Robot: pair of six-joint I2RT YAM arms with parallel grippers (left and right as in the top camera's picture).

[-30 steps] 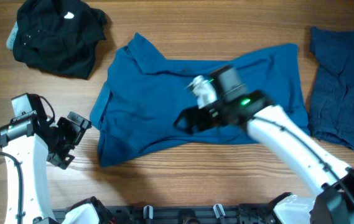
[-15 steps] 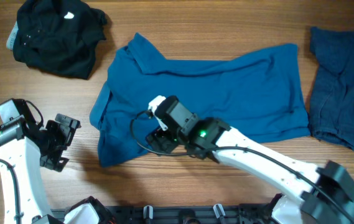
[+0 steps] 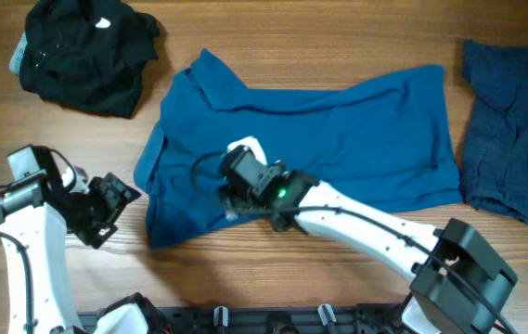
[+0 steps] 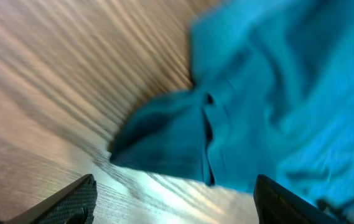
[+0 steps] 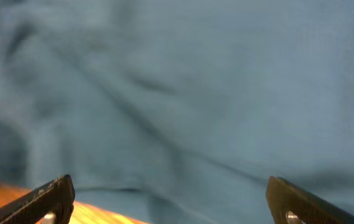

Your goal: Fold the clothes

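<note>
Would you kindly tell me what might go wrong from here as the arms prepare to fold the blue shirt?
The right claw hangs open over creased cloth of the blue shirt near its lower edge; it may pinch a wrinkle and bunch the fold.
The left claw is open over bare table beside the rumpled lower-left corner; closing there could miss the cloth.
The dark-blue garment lies close beside the shirt's right edge and might get dragged along.

Overhead is coming through evenly lit and sharp, soft shadows sitting along the edges of the polo shirt [image 3: 356,130]. My left wrist view is smearing with motion blur, glare washing the wood table [image 4: 155,194] at the bottom. Right wrist is rendering soft, defocused, dimmer.
</note>
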